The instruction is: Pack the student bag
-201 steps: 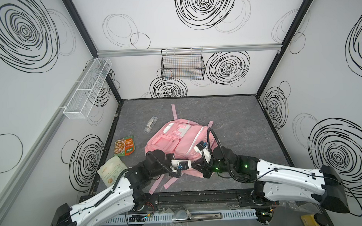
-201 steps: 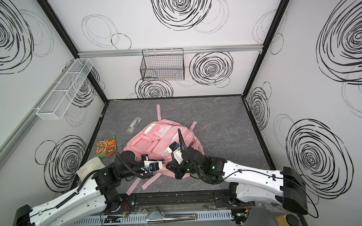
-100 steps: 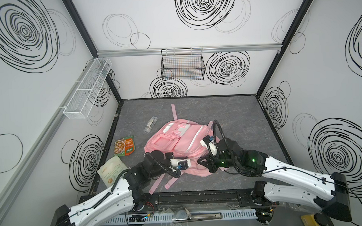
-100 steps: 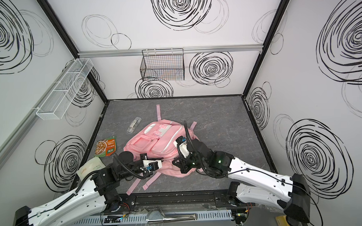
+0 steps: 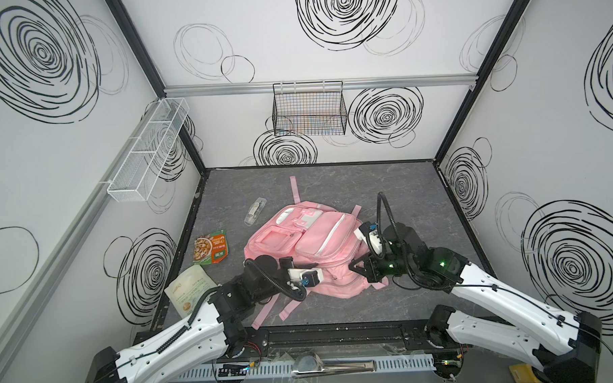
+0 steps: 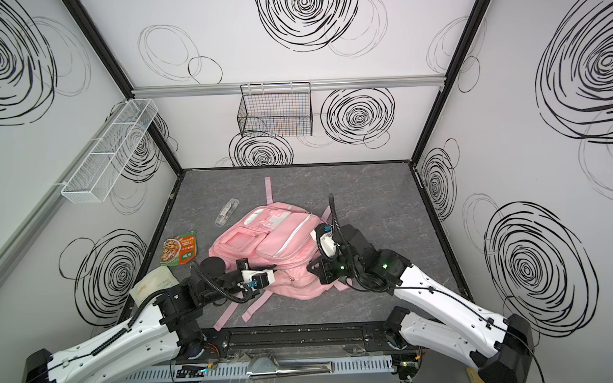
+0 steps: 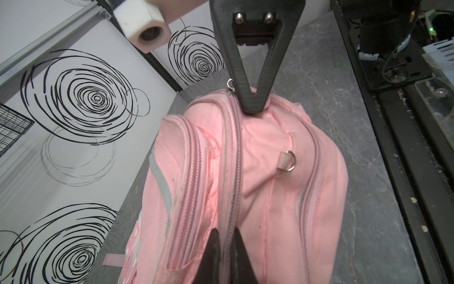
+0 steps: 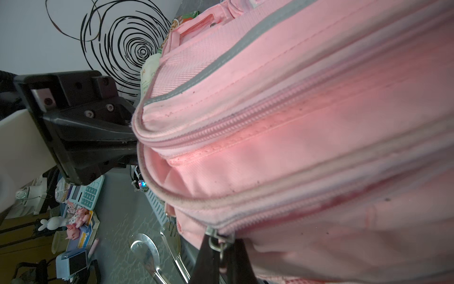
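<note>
Left hand (image 7: 225, 242): narrow, pinching a zip seam of the student bag (image 5: 310, 241) at its near end.
Right hand (image 8: 221, 243): clamped tight on the bag's edge, right at a metal zip slider (image 8: 216, 239).
Student bag: front-up mid-bench (image 5: 386, 193), between both hands; contents hidden.
Arms: low, reaching inward from the front rail.
Materials: pink woven fabric, pale trim; grey marbled bench; glossy food packet (image 5: 211, 251) and pale pouch (image 5: 191, 291) left of the bag.

student bag (image 5: 321, 241) central, snack packets (image 5: 211, 251) left (right side free)
</note>
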